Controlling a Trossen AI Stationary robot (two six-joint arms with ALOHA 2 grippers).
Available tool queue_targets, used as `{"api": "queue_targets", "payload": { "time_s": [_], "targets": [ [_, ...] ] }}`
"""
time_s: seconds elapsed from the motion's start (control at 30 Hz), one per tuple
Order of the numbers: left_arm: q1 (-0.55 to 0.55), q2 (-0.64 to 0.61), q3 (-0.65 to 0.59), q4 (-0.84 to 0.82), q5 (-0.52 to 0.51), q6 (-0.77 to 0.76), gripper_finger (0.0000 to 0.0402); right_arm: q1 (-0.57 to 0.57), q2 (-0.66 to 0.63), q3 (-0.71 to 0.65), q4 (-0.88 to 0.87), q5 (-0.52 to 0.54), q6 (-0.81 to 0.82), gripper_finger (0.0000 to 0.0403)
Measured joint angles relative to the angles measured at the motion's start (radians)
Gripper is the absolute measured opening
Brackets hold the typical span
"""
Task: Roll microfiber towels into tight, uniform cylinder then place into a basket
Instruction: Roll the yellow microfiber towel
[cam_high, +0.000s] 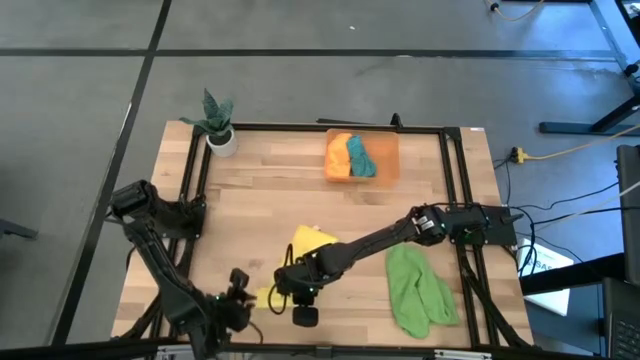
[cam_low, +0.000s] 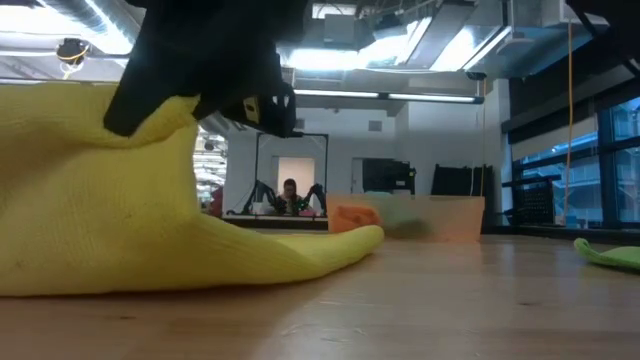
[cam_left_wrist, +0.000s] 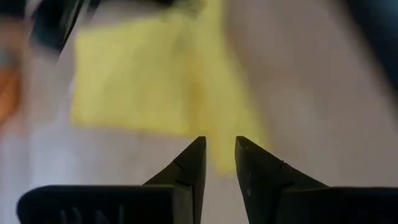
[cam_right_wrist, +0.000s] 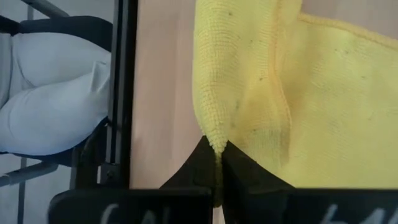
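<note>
The yellow towel (cam_high: 310, 243) lies on the table's near middle, and its near part (cam_low: 90, 200) is raised off the wood. My right gripper (cam_right_wrist: 215, 149) is shut on that part. Its far end (cam_low: 340, 240) rests on the table. My left gripper (cam_left_wrist: 219, 146) hovers near the front edge, just left of the towel, open with nothing between its fingers. The green towel (cam_high: 415, 290) lies crumpled at the near right. The orange basket (cam_high: 388, 150) at the far middle holds an orange towel (cam_high: 338, 158) and a teal towel (cam_high: 360, 158). My right gripper pinches a bunched edge of the yellow towel (cam_right_wrist: 214, 134) between its two fingers. The fingers slant down from the table's right side. The held part is lifted off the wood, and the cloth falls away slack to the far end lying on the table.
A white pot with a green plant (cam_high: 218, 125) stands at the far left corner. A black metal frame (cam_high: 195, 190) runs along the table's edges. Bare wood lies between the basket and the yellow towel.
</note>
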Motion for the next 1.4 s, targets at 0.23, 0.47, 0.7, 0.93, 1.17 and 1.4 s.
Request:
{"api": "queue_targets", "payload": {
  "time_s": [0.23,0.47,0.7,0.93,1.17,1.4],
  "targets": [
    [-0.005,0.000,0.002,0.122,0.049,0.038,0.0077,-0.016,0.000,0.000,0.001,-0.021,-0.004,0.0006],
    [-0.005,0.002,-0.041,0.116,0.066,-0.074,0.0077,-0.015,0.000,0.000,0.015,-0.025,-0.003,0.0006],
    [0.034,0.002,-0.073,0.123,0.066,-0.145,0.0077,-0.015,0.000,0.000,0.021,-0.025,0.016,0.0006],
    [0.067,0.003,-0.078,0.114,0.079,-0.180,0.0077,-0.014,0.000,0.000,0.019,-0.025,0.015,0.0006],
    [0.079,0.003,-0.078,0.115,0.142,-0.235,0.0077,-0.014,0.000,0.000,0.017,-0.025,0.012,0.0006],
    [0.096,0.045,-0.078,0.128,0.147,-0.243,0.0077,-0.013,0.000,0.000,0.017,-0.025,0.015,0.0006]
  ]
}}
